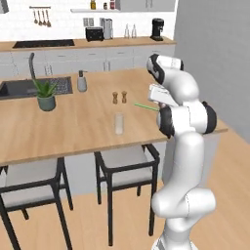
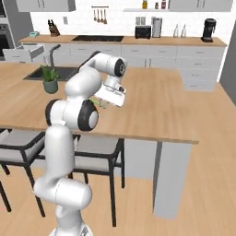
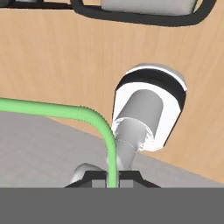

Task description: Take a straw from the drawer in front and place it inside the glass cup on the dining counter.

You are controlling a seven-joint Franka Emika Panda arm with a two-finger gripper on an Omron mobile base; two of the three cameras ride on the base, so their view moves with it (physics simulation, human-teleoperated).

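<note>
My gripper is shut on the lower end of the bright green straw, which rises from the fingertips and bends off to the left in the hand view. From the left base, the straw pokes out leftward from my hand, above the dining counter. It sits a little right of and above the glass cup. The cup stands upright and empty near the counter's front edge. Far back on the left, the light-grey drawer stands pulled open.
A potted plant, a grey soap dispenser and two brown shakers stand behind the cup, beside the dark sink. Black-framed stools are tucked under the counter's near edge. The back counter holds a toaster and a coffee machine.
</note>
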